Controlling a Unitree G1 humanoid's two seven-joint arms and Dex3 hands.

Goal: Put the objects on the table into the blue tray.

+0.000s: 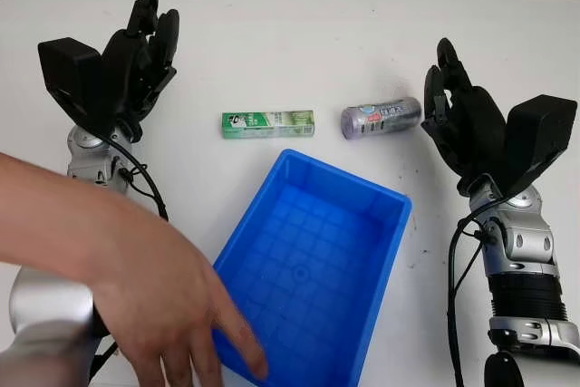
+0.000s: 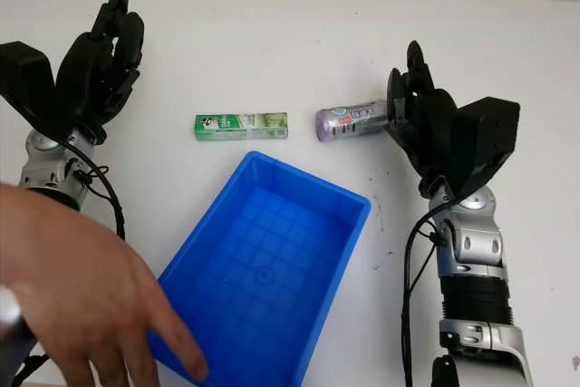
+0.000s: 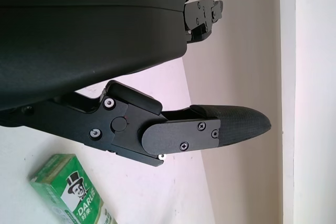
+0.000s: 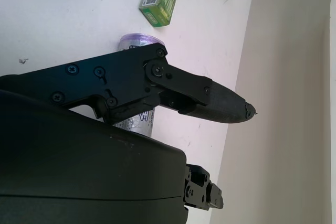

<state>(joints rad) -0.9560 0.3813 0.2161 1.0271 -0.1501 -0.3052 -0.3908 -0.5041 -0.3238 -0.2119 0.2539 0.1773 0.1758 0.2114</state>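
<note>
Currently green box [image 1: 268, 124] and silver-purple can [image 1: 381, 119] lie on white surface [image 1: 290, 33] just beyond blue tray [image 1: 381, 251], outside it. Box likely light, stiff: grip long sides. Can smooth, may roll: grip mid-body. Left hand [image 1: 136, 52] beyond tray's left, released. Right hand [image 1: 458, 115] beside can, released. Person's hand [image 1: 154, 305] touches tray's near rim.

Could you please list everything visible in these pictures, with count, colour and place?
Tray: one, blue, empty, on the table nearest the robot.
Box: one, green, lying flat just beyond the tray's far corner.
Can: one, silver-purple, on its side, right of the box.
Table: one, white, under everything.
Person's hand: one, bare, touching the tray's near left rim.
Left hand: one, black, open, raised at the table's left.
Right hand: one, black, open, beside the can.
</note>
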